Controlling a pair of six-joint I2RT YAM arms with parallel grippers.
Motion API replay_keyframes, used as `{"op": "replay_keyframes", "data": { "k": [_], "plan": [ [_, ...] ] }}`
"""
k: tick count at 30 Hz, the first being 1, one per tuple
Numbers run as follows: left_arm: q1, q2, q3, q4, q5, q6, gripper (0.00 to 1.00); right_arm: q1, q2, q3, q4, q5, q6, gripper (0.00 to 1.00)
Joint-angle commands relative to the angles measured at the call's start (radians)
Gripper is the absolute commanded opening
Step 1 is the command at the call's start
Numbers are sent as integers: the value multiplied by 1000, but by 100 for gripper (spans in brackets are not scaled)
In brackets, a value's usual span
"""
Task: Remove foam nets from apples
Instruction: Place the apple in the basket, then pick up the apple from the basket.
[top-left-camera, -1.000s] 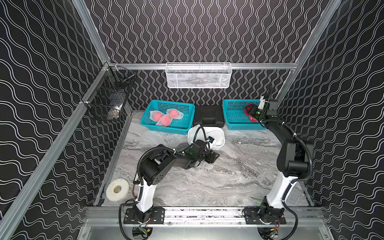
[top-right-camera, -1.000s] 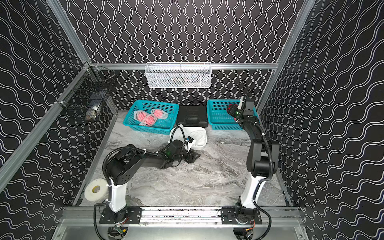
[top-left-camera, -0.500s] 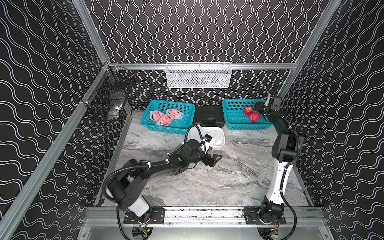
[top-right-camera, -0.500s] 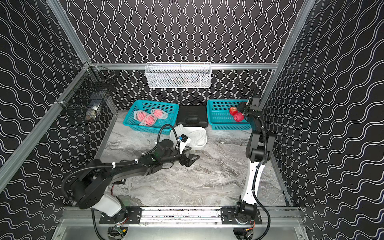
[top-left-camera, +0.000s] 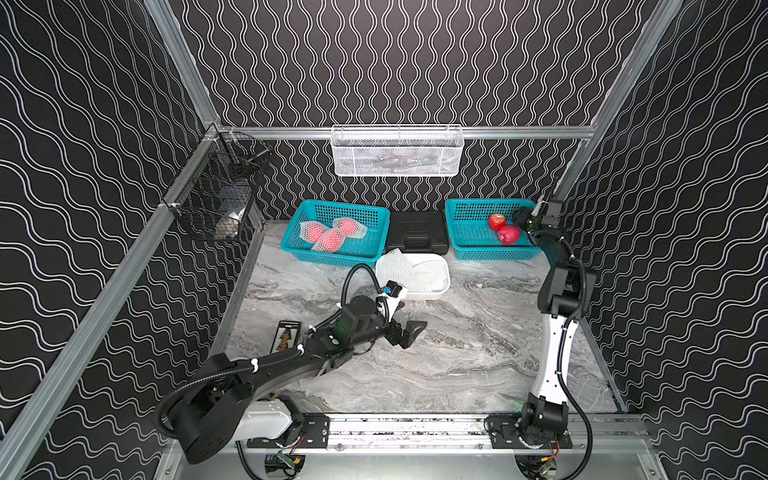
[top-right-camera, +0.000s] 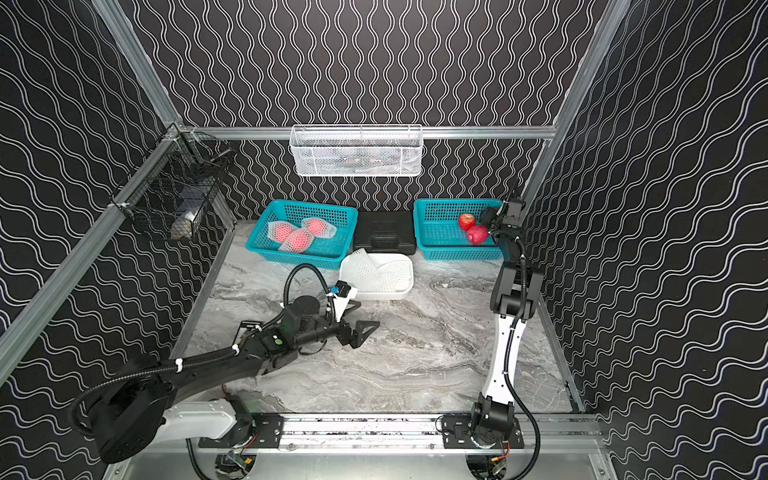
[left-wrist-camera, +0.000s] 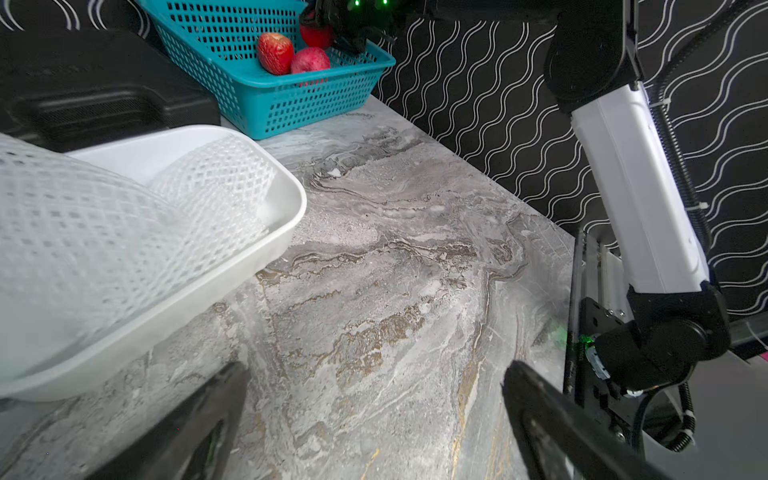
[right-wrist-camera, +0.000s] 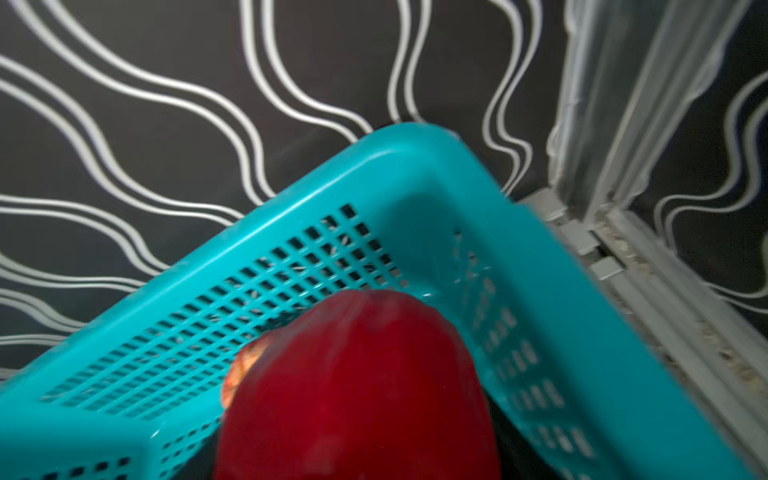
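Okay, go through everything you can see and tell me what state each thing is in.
left gripper: open, empty
right gripper: above right basket, jaws unclear
netted apples: three, nets on, in left basket
bare apples: net-free, in right basket
loose foam nets: empty, in white tub
black case: closed

Soft foam nets (top-left-camera: 400, 266) in smooth plastic tub (top-left-camera: 430, 294)

Black case (top-left-camera: 417, 235) beside white tub (top-left-camera: 424, 294)

two teal baskets (top-left-camera: 324, 256), three apples in foam nets (top-left-camera: 330, 239), three bare apples (left-wrist-camera: 274, 52), at least two loose foam nets (top-left-camera: 398, 266), one white tub (top-left-camera: 424, 294), one black case (top-left-camera: 417, 232).
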Motion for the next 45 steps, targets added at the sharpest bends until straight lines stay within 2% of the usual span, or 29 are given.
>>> {"op": "replay_keyframes", "data": {
  "k": [1, 10, 21, 26, 29, 34, 37, 42, 45],
  "plan": [
    [0, -31, -9, -2, -80, 38, 99, 0, 12, -1, 66, 28, 18, 79],
    [2, -59, 39, -93, -190, 102, 99, 3, -99, -76, 136, 3, 31, 86],
    [27, -23, 98, -15, -204, 150, 99, 44, -397, -401, 265, -7, -4, 92],
    [106, -1, 159, -37, -177, 105, 99, 89, -532, -520, 253, -28, -22, 95],
    [195, 18, 198, -44, -149, 50, 99, 137, -644, -623, 251, -32, -34, 95],
    [342, 111, 383, -211, -176, 7, 94, 262, -830, -808, 254, -27, -23, 96],
    [397, 203, 533, -372, -241, 25, 91, 374, -917, -943, 334, -11, 9, 96],
    [512, 390, 765, -582, -228, 11, 92, 532, -1007, -1149, 519, 63, 78, 96],
    [548, 484, 877, -671, -249, 71, 94, 593, -1078, -1280, 623, 80, 101, 97]
  ]
}}
